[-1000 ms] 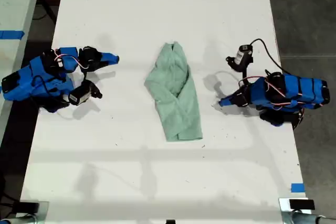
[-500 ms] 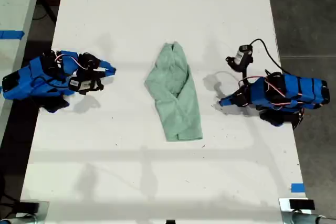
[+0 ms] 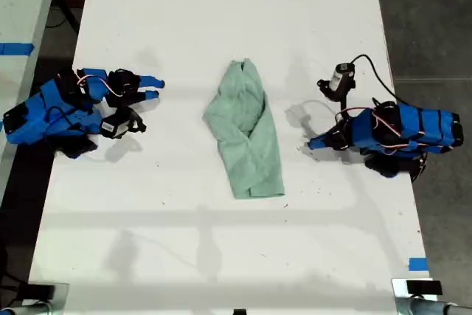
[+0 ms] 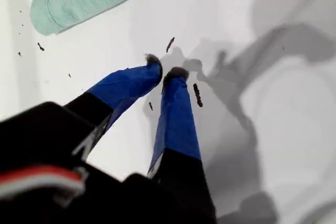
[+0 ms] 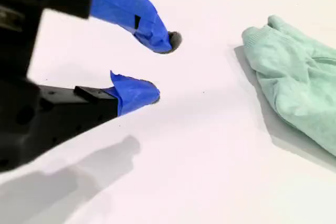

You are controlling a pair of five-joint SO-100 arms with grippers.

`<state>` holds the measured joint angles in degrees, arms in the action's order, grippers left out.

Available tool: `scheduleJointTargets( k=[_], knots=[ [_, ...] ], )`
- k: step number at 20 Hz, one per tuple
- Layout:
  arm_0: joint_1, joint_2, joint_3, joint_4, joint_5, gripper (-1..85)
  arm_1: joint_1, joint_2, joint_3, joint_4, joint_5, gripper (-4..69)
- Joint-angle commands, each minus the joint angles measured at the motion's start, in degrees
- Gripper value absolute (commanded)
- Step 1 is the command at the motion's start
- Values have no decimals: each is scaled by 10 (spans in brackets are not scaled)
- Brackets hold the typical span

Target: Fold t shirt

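My first gripper (image 4: 164, 72) has its two blue-taped fingertips almost pressed together on nothing, low over the bare white table (image 3: 221, 256) at the exterior view's right, while my second gripper (image 5: 157, 66) at that view's left has its two fingers spread apart and empty. One t shirt (image 3: 247, 134) lies crumpled lengthwise between the two arms, apart from both grippers. Bare table surrounds it on every side.

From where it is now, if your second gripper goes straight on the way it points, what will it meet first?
Most likely the t shirt. My second gripper, jaws open, points across bare table at its upper end, though depth is hard to judge.
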<state>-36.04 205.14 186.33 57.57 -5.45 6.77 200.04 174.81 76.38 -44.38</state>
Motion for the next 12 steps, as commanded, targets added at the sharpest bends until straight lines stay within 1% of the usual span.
scheduleJointTargets(
  k=[1,12],
  knots=[
    [-29,4,24,1,4,116,4,7,31,4,-10,44],
    [-28,4,24,1,4,117,4,7,31,4,-10,44]
  ],
)
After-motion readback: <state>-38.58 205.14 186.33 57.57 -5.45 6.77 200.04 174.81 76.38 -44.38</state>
